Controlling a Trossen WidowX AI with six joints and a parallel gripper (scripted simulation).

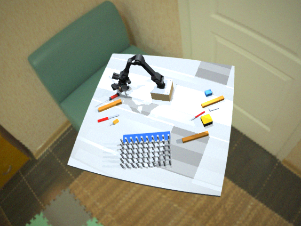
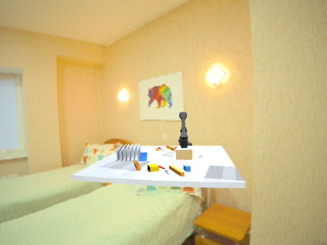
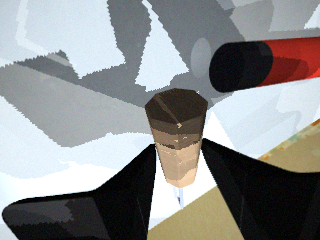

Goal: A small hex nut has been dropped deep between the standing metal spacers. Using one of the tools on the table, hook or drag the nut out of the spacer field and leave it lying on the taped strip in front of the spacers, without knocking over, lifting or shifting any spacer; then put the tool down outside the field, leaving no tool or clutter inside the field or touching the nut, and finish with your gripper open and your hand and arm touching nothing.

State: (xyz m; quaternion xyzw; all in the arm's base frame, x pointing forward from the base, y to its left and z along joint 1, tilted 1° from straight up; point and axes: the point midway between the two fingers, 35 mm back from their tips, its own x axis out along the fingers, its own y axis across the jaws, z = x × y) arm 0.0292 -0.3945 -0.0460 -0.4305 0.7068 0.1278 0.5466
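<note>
Two fingers, partly open, are closed on the wooden handle [image 1: 119, 89] [image 3: 177, 145] of a tool at the lower middle of the wrist view; a thin metal shaft shows beyond it. Just beside, at the upper right of that view, lies a red-and-black handle [image 1: 114, 96] [image 3: 265, 64]. The black arm [image 1: 148, 67] [image 2: 183, 125] bends from its base, right of centre in the top view, to the upper left of the desk [image 1: 150, 121] [image 2: 126, 177]. An orange bar [image 1: 109, 105] [image 2: 170, 147] lies near the red-and-black handle, a red-handled tool [image 1: 103, 119] below it. At the lower middle, the metal spacers [image 1: 146, 153] [image 2: 128, 152] stand upright in rows, the blue strip [image 1: 146, 135] [image 2: 143, 156] along their upper edge. The nut is too small to make out.
</note>
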